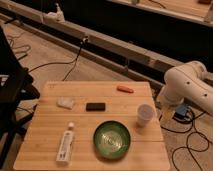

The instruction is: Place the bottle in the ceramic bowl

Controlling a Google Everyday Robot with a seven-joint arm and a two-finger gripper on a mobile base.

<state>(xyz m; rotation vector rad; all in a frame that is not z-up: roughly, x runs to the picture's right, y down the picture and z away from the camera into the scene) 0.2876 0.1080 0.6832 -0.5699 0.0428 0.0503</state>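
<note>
A white bottle point(65, 146) with a white cap lies flat on the wooden table point(45, 120) near its front left. The green ceramic bowl point(112, 140) stands to the bottle's right, near the front edge, with nothing in it. My white arm point(187, 85) hangs beyond the table's right edge. My gripper point(172, 107) points down beside that edge, far from the bottle and the bowl, holding nothing that I can see.
A white paper cup point(144, 115) stands right of the bowl. A black bar point(95, 106), a crumpled white wrapper point(65, 103) and an orange item point(125, 89) lie further back. A dark chair point(12, 85) stands at the left. Cables run over the floor.
</note>
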